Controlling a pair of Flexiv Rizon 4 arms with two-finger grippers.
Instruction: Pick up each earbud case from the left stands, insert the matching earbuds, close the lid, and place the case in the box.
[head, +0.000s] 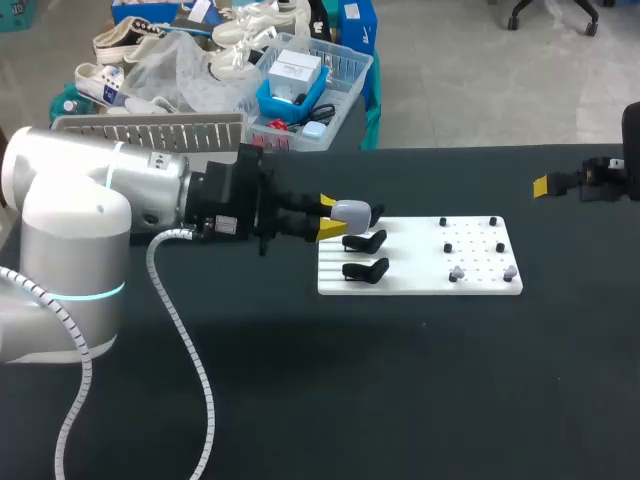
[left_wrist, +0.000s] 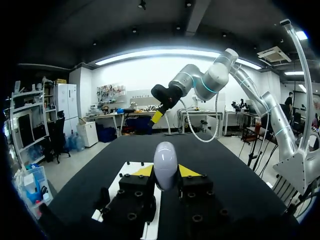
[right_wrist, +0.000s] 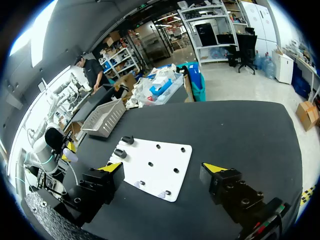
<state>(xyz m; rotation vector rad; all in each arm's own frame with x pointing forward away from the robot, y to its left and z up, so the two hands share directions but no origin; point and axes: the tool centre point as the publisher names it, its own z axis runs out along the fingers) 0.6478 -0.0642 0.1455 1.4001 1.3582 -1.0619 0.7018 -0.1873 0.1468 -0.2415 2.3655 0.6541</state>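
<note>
**A:** Which way did the work lie from us?

**B:** Our left gripper (head: 329, 216) had both yellow tips pressed on the earbud case (head: 353, 212), one from each side. It held the case just over the left edge of the white board (head: 420, 262). As far as we could judge, the case's long axis ran out along the fingers, towards the board's right end. We could not tell whether its lid was up. The earbuds (head: 458, 272) sat near the board's right front corner, well apart from the case. Our right gripper (right_wrist: 164, 168) hung beyond the board's right end with its fingers spread wide and nothing in them. We judged it the nearer arm to the earbuds.

**A:** And the count?

**B:** We saw one box (head: 150, 132) on the tabletop, behind and to the left of the board. There was one case, in our grip, and three black stands (head: 365, 242) on the board's left part, all bare. We made out two pale earbuds, plus four black pegs around them.
</note>
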